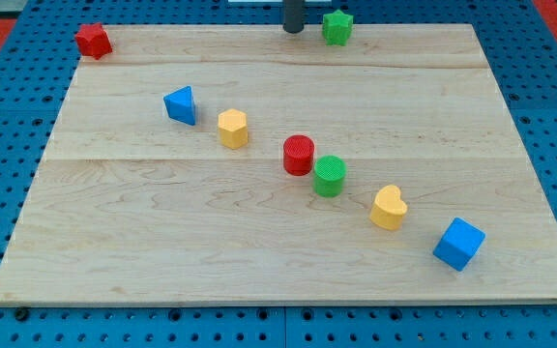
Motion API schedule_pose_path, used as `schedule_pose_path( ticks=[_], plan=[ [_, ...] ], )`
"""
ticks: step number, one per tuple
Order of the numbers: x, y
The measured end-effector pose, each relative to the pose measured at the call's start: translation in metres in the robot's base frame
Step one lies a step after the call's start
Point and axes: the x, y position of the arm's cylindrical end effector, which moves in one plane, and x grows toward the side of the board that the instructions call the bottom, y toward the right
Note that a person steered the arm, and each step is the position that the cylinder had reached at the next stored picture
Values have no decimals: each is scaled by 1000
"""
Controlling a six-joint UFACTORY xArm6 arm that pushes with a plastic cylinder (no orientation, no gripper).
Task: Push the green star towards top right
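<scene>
The green star (337, 27) sits at the top edge of the wooden board (162, 242), right of centre. My tip (293, 30) is at the top edge too, a short way to the left of the star and apart from it. Only the lowest part of the dark rod shows.
A red star (93, 41) sits at the top left corner. A diagonal row runs from upper left to lower right: blue triangle (181, 104), yellow hexagon (232, 128), red cylinder (299, 155), green cylinder (330, 176), yellow heart (389, 207), blue cube (458, 244).
</scene>
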Motion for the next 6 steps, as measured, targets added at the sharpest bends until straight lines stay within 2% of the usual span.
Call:
schedule_pose_path(
  ticks=[1, 3, 4, 5, 6],
  plan=[
    [7, 36],
    [90, 88],
    [83, 8],
    [5, -25],
    [-1, -22]
  ],
)
